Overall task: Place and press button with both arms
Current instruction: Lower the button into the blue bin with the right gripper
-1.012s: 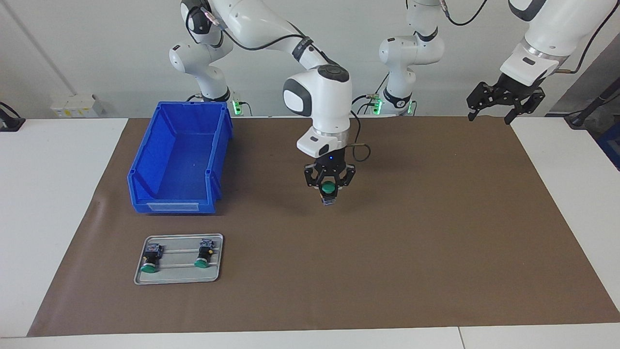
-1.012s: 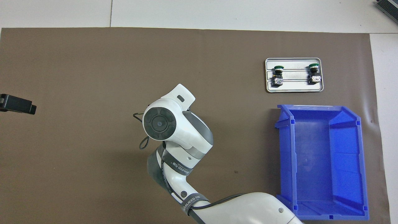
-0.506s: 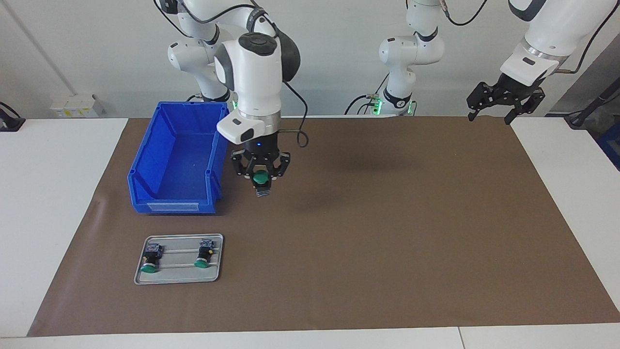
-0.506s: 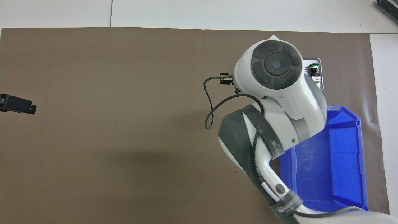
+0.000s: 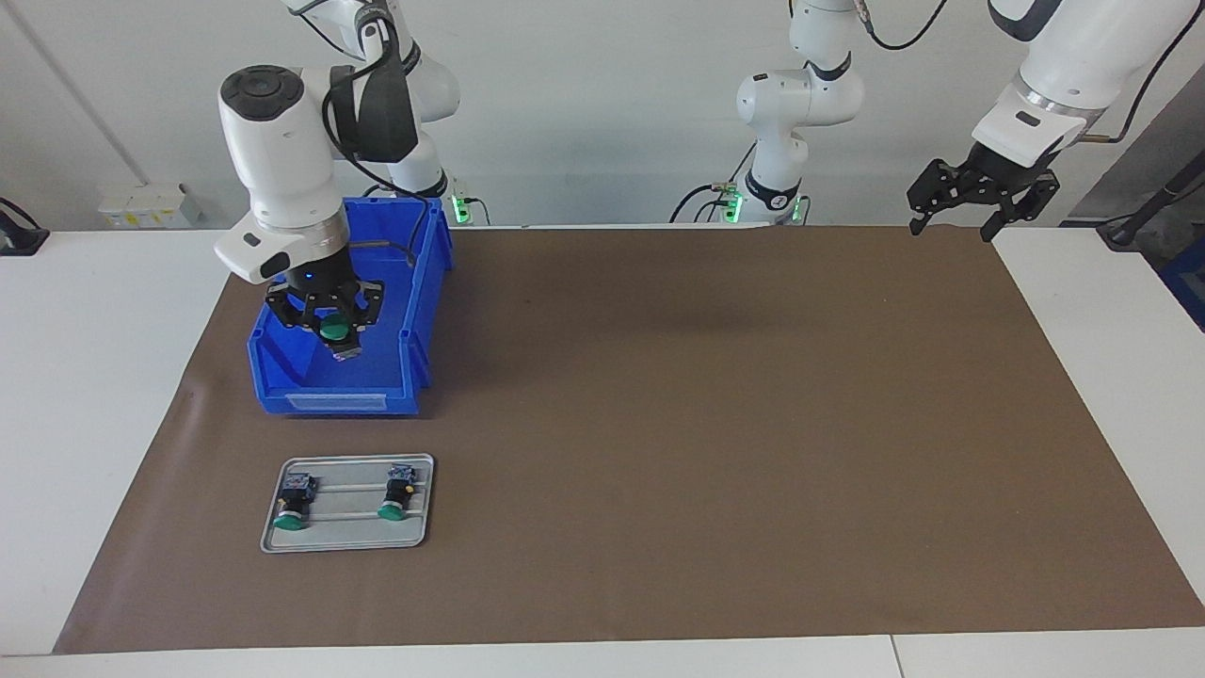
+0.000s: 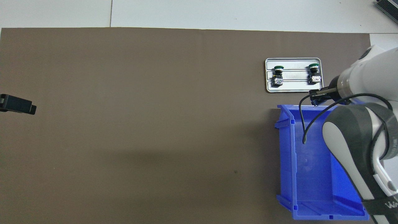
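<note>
Button (image 5: 332, 331) pinched in right claw (image 5: 329, 325), green cap outward, hung over blue bin (image 5: 414, 311). Step judged: placing into bin. Next move: lowering into bin called for, then release. Left claw (image 5: 979, 200) spread, parked above table (image 5: 753, 424) edge, waiting.

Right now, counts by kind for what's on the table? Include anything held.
Green-capped buttons: 3: one held by the right gripper over the blue bin, two on the grey tray
Blue bin: 1
Grey tray: 1
Total: 5
</note>
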Controlling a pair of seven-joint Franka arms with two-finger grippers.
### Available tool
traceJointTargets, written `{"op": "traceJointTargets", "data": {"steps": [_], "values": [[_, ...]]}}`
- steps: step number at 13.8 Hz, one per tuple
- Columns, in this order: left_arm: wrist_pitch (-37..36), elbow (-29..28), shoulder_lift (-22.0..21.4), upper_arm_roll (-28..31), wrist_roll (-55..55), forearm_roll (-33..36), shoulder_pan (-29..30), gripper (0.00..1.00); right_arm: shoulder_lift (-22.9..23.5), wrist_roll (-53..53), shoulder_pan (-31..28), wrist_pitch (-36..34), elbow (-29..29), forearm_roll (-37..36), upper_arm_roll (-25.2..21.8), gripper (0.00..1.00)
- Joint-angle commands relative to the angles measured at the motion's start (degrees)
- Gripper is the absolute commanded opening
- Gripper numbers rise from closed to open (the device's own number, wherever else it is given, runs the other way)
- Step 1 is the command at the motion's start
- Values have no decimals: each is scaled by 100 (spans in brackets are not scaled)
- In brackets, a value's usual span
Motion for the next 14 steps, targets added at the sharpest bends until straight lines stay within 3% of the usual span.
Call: {"op": "traceJointTargets", "data": {"steps": [1, 4, 8, 14], "values": [[-18, -99, -96, -41, -25, -16, 65, 100, -781, -465, -354, 1000, -1551, 259, 95, 0], [-18, -99, -96, -50, -25, -16, 65, 100, -994, -703, -662, 2046, -2477, 276, 86, 0], [-18, -99, -96, -50, -34, -16, 65, 100, -837, -1221, -935, 2681, -2812, 785, 86, 0], [-18, -100, -96, -50, -25, -16, 65, 100, -291, -1275, -962, 3622, -3058, 795, 86, 0]]}}
